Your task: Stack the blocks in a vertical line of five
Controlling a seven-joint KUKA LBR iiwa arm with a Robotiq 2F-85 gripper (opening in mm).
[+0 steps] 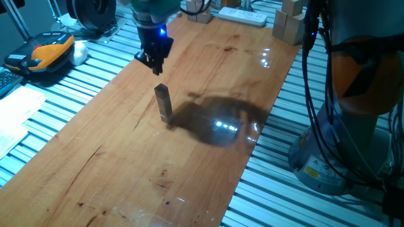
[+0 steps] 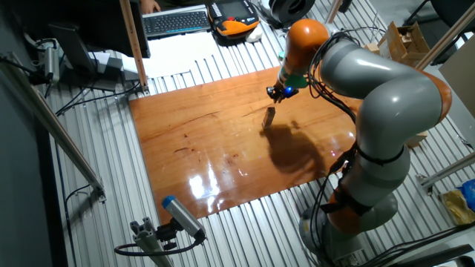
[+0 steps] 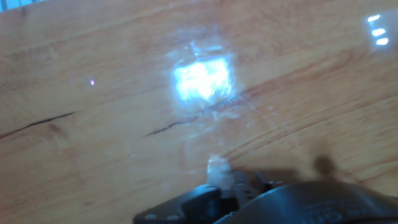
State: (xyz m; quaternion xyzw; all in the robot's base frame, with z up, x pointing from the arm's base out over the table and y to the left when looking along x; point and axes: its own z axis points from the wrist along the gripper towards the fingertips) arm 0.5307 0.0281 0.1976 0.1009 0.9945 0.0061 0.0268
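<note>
Stack of blocks (image 1: 163, 103) stands upright on wooden tabletop (image 1: 126, 170), a slim pale column w/ a slight lean. Seams between cubes too faint to count, so can't confirm how many are in it. In the other fixed view the same stack (image 2: 269, 117) sits toward the far-right part of the board (image 2: 193, 148), w/ the arm's dark shadow spreading just beside it on the glossy wood.

Gripper (image 1: 154, 62) hangs above the stack and a bit behind it, clear of it, not touching. Blue light glows on the wrist above the black fingers. Fingers look close together w/ nothing visible between them, but the exact gap can't be told from either fixed cam. Other fixed view shows gripper (image 2: 281, 92) up and right of the stack, grey-orange arm (image 2: 371, 81) arching over from the stack's right.

Hand view is blurred: mostly wood grain, a bright glare patch, dark gripper body along the bottom edge, and a small pale shape (image 3: 217, 168) poking up just above it. Can't tell if that's a block or finger part.

Behind the stack, off the board: larger pale wooden blocks (image 1: 289, 22), white power strip (image 1: 243, 15), orange-black pendant (image 1: 44, 53).
</note>
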